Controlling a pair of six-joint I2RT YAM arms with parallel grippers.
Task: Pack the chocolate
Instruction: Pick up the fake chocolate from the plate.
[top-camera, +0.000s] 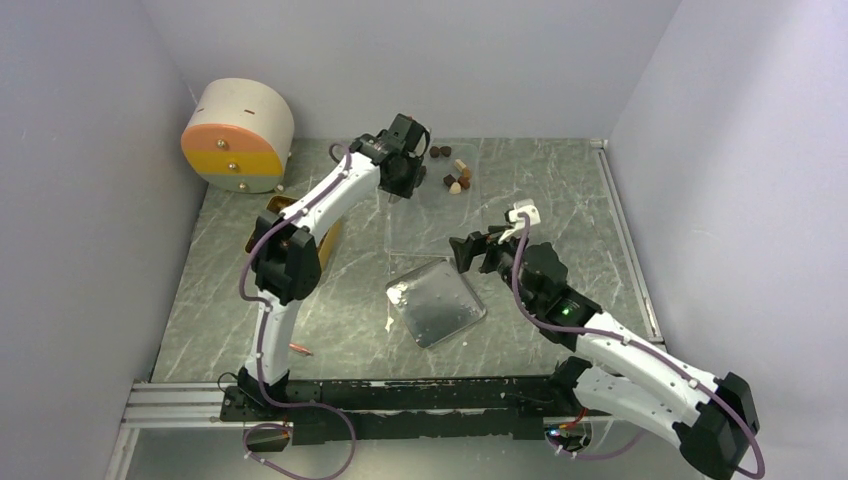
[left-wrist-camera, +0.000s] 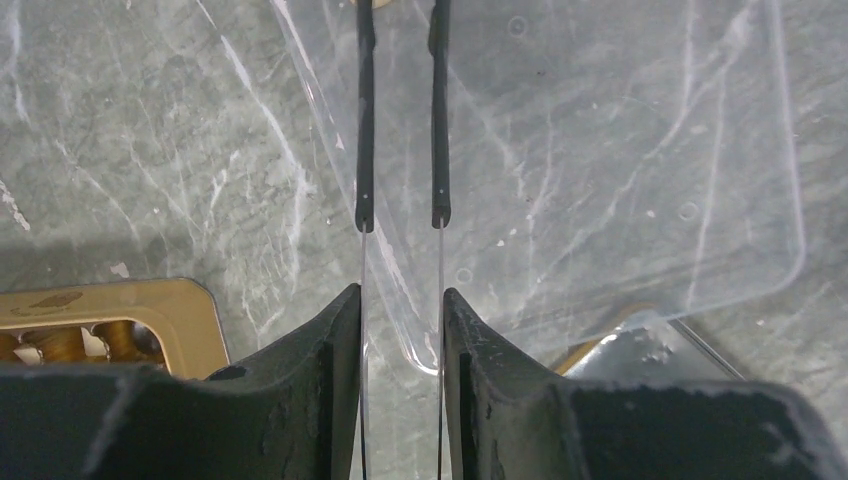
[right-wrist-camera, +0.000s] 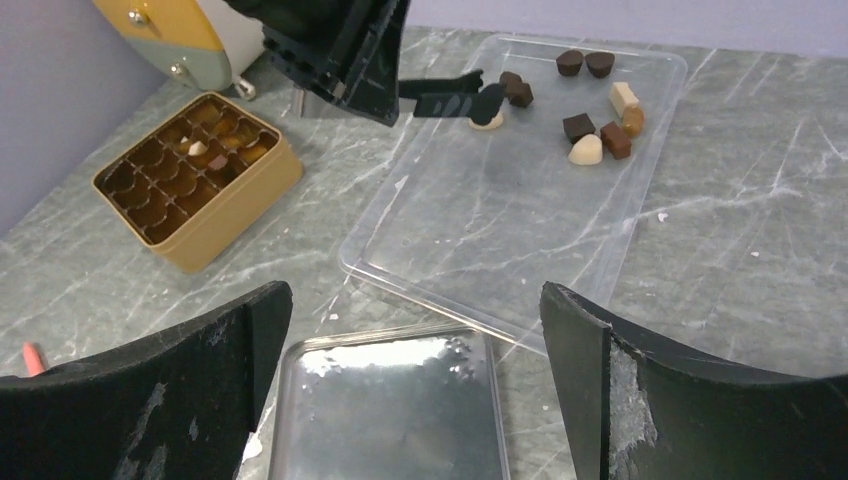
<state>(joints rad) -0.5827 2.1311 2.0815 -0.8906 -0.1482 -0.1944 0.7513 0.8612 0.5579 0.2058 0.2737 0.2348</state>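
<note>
Top view: The chocolate (top-camera: 455, 178) lies loose in the far end of a clear tray (top-camera: 430, 225) at the middle of the desk (top-camera: 570, 220). The left arm (top-camera: 330, 195) reaches over the tray's far left side, and the left jaws hang just beside the pieces. The right arm (top-camera: 600, 345) holds the right jaws at the tray's near right corner. A metal lid (top-camera: 437, 300) lies flat nearer the arms' bases than the tray. A golden box (top-camera: 332, 238) is largely hidden under the left arm.

Left wrist view: The left jaws stand narrow and parallel, with a slim gap between them and the tray (left-wrist-camera: 650, 200) showing through it. The tips run off the top edge. A corner of the box (left-wrist-camera: 150, 310) shows at lower left.

Right wrist view: The right jaws are spread wide with nothing between them, above the lid (right-wrist-camera: 390, 410) and the tray's near rim (right-wrist-camera: 400, 270). About nine pieces of chocolate (right-wrist-camera: 590, 130) sit in the tray's far end. The left jaws' tips seem to meet a cream piece there, and I cannot tell whether they grip it. The box (right-wrist-camera: 190, 215) stands left of the tray, apart from it, with one cream piece (right-wrist-camera: 197, 148) in a compartment.
</note>
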